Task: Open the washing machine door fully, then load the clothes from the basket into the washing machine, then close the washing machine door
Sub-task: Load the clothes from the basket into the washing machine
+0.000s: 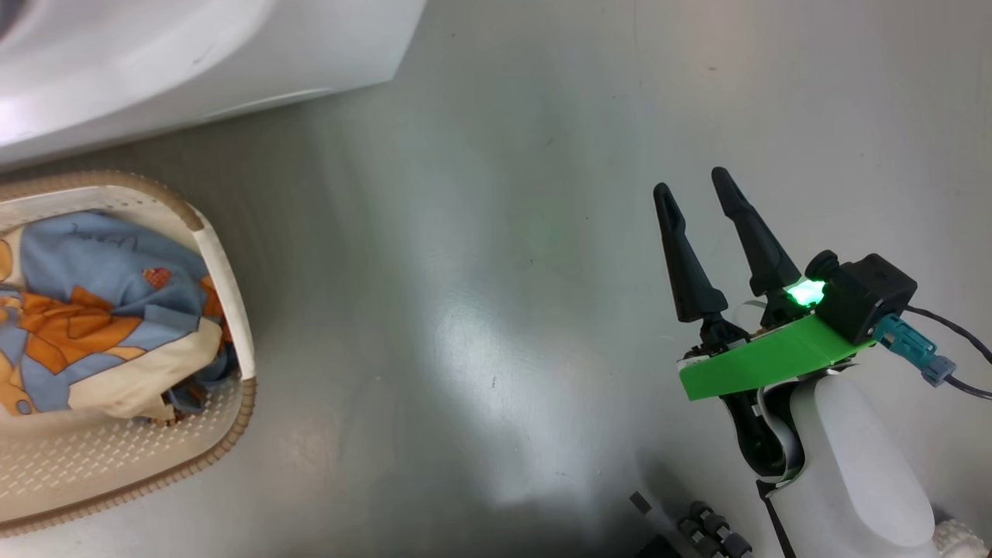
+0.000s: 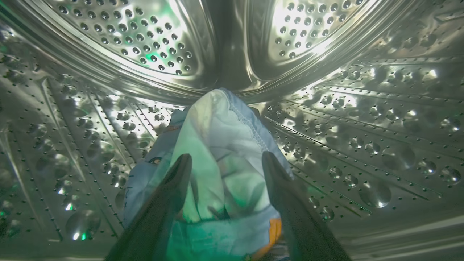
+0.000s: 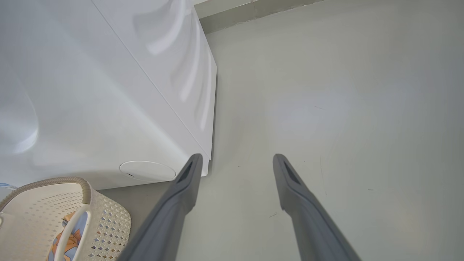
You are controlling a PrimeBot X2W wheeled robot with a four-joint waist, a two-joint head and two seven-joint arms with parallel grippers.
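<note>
Your left hand [image 2: 224, 157] is inside the washing machine drum [image 2: 362, 127], its two dark fingers spread well apart and gripping nothing; a pale blue and white garment [image 2: 217, 145] with a stitched hem and an orange patch lies bunched between them on the drum wall, and you cannot tell whether either finger brushes it. The drum is shiny steel, dimpled and pierced with rows of small holes. Your right hand [image 1: 691, 181] is released too, its tapered matte fingers parted over the smooth grey floor [image 1: 480, 271] and holding nothing, near the corner of the washing machine [image 3: 90, 90]. That machine is a glossy white box with a small round flap [image 3: 146, 170] low on its front. Just before it stands the basket [image 1: 225, 287], cream perforated plastic with a brown woven-look rim, carrying more clothes [image 1: 101, 310]: soft blue fabric with orange and cream pieces. A faint dark scribble on the blue cloth is too small to read.
</note>
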